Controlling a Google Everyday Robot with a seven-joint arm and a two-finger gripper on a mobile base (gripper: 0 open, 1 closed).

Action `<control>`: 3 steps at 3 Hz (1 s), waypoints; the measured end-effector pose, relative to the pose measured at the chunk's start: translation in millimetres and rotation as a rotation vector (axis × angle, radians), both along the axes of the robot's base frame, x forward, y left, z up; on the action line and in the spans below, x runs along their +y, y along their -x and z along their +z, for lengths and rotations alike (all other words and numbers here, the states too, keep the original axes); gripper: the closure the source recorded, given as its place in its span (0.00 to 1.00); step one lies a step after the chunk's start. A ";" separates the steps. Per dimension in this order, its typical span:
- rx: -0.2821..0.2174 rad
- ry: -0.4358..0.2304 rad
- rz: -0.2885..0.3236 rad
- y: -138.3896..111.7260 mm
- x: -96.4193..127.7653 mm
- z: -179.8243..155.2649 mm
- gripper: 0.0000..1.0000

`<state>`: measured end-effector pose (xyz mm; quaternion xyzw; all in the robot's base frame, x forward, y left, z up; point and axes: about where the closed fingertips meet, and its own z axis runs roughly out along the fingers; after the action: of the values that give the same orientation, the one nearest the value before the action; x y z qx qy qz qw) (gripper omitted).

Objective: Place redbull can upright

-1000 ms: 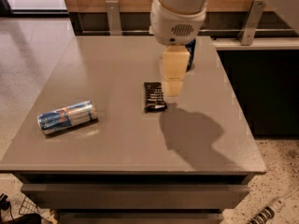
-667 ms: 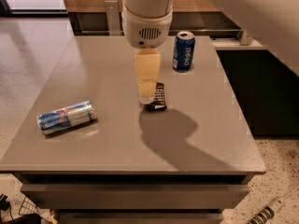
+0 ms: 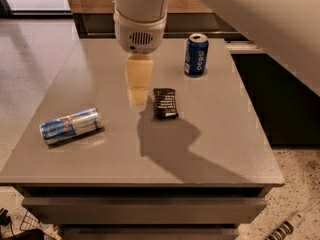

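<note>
The redbull can lies on its side near the front left of the grey table, its silver top toward the right. It shows light blue and silver panels with a red mark. My gripper hangs above the table's middle, up and to the right of the can and well apart from it. I see it edge-on as one pale yellowish finger under the white wrist. Nothing shows in its grasp.
A dark blue Pepsi can stands upright at the back right. A flat black snack packet lies just right of the gripper. The arm's shadow falls across the front middle. The table edges drop to a speckled floor.
The gripper has moved left across the table, from over the black packet to its left side, toward the lying can. The Pepsi can came into view behind it.
</note>
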<state>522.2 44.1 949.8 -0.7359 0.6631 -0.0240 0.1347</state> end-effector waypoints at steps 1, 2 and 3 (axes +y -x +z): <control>-0.031 0.036 0.081 -4.7 30.5 -5.8 0.00; -0.052 0.053 0.160 -7.3 56.9 -12.0 0.00; -0.057 0.071 0.243 -7.2 83.8 -21.4 0.00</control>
<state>529.4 127.9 928.5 -0.8140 0.5638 -0.0519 0.1295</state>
